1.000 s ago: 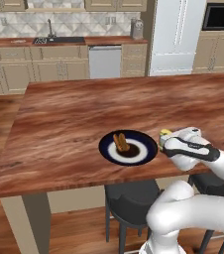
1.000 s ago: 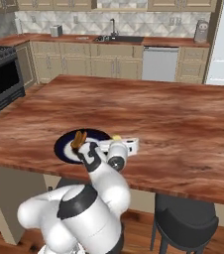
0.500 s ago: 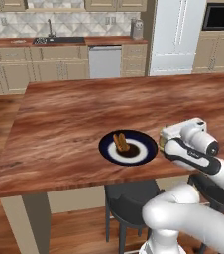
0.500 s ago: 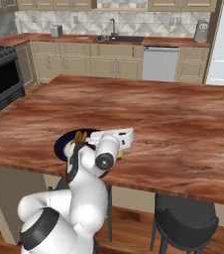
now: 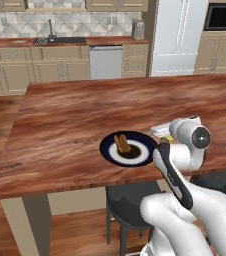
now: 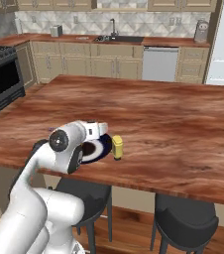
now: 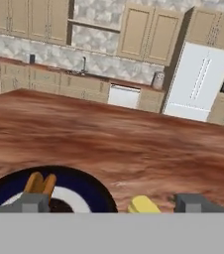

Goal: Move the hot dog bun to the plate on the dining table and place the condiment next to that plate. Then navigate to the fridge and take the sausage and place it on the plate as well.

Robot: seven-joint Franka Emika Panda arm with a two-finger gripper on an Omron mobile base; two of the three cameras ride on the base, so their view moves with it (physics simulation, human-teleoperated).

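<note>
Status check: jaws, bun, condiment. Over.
Gripper open, jaws empty. Hot dog bun on plate. Condiment upright on table beside plate, apart from jaws. Sausage not fetched yet.

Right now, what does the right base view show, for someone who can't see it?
A white robot arm bends over a wooden dining table, partly covering a dark-rimmed plate. A small yellow bottle stands upright just right of the plate. Behind are kitchen cabinets, a sink and a stove.
</note>
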